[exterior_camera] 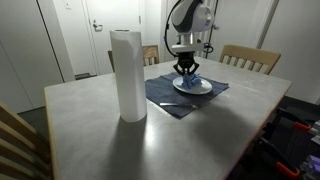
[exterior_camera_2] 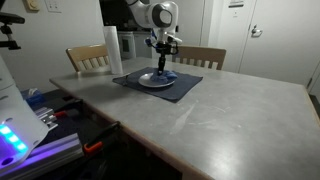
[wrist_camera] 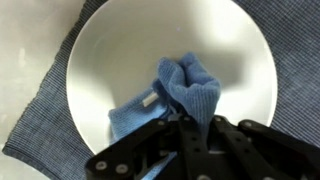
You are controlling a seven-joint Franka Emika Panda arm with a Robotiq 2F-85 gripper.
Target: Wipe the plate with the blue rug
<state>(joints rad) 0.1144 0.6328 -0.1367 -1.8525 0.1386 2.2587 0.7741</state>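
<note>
Clamping the blue rug (wrist_camera: 185, 92) between my closed jaws, I hold it on the plate (wrist_camera: 112, 50) directly beneath them, bare white spreading ahead.

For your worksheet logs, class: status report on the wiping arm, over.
Gripper shut on blue rug, rug down inside white plate. Plate on dark placemat. Paper towel roll stands apart, nothing in the way.
</note>
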